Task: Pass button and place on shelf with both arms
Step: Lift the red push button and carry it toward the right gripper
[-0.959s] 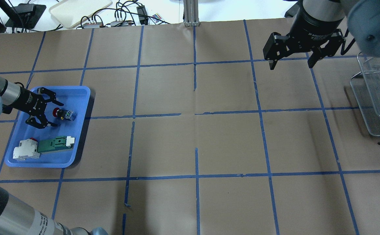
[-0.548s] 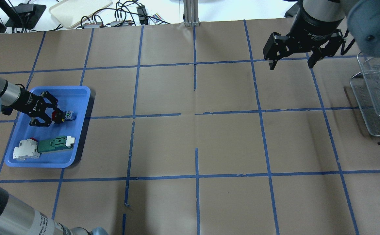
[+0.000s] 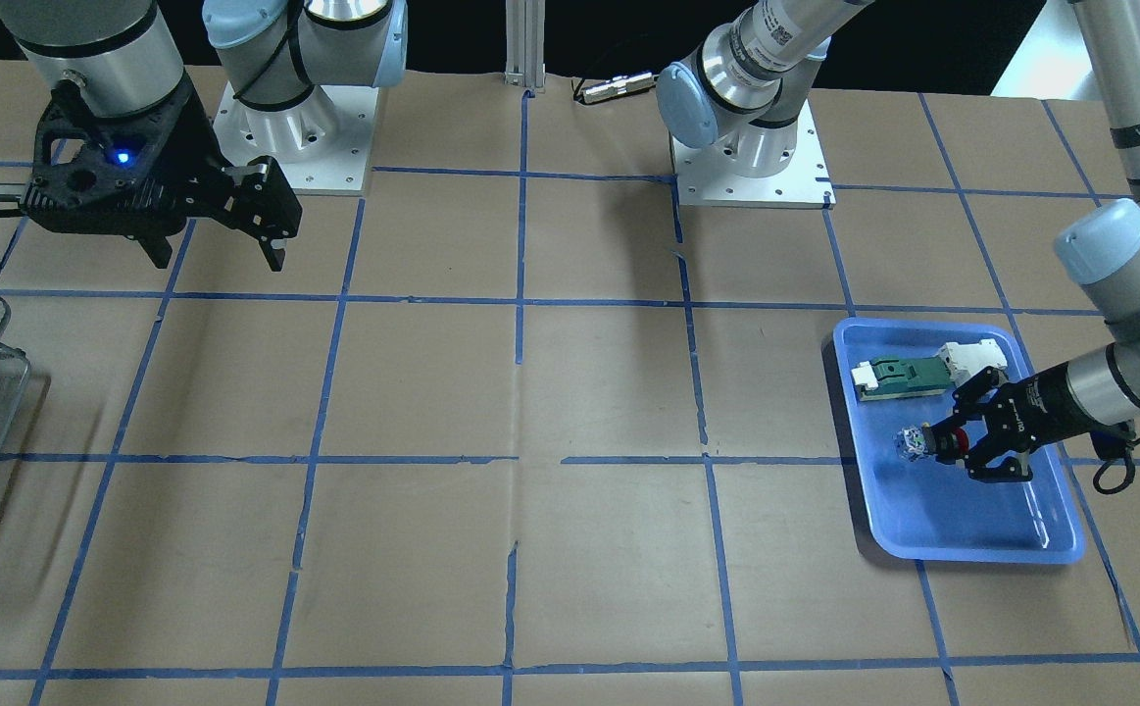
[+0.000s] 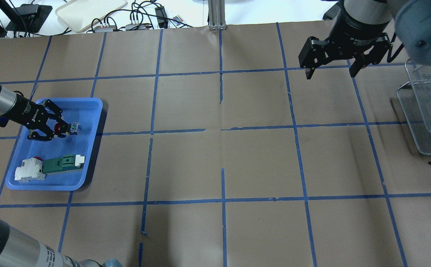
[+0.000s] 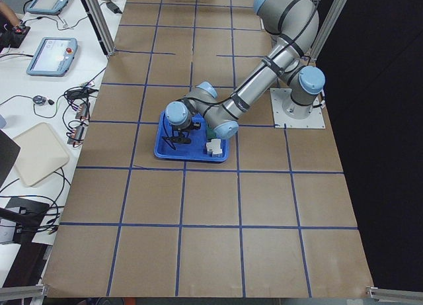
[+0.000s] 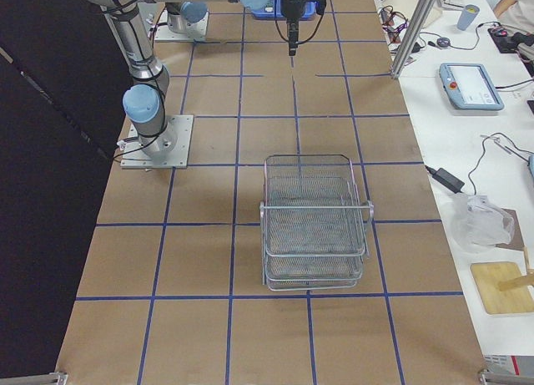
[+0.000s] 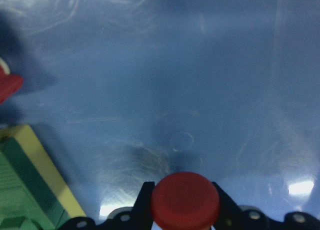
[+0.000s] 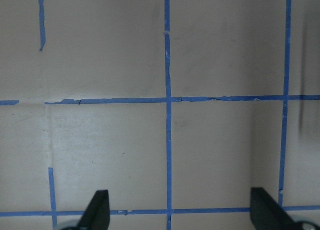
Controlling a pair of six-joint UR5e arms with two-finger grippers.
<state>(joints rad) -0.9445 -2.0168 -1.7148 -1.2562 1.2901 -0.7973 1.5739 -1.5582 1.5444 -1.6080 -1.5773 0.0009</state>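
The desk (image 4: 259, 163) is covered in brown paper marked off in squares by blue tape, and cables and a pale tray lie on the white bench beyond its far edge.

Near the left edge of the desk, about midway along it, I have the blue tray (image 4: 83, 111). In the half of the tray nearer the robot lie a white block with a red tab (image 4: 29, 170) and, touching it on the right, a green-and-white flat part (image 4: 62, 164).

My left arm (image 4: 0, 99) reaches in low from the left edge over the tray's far half. Its jaws are closed on the button (image 4: 70, 127), pinching it at the red cap and black collar. The silvery block end sticks out past the fingertips toward the middle of the desk. On the left wrist camera the red cap sits squarely between the two black fingers, with the tray floor behind it. I cannot tell whether the button is clear of the tray floor.

My right arm (image 4: 363, 15) hangs over the far right part of the desk, jaws spread wide and holding nothing.

The shelf (image 6: 313, 235) stands at the right edge, well apart from the button.
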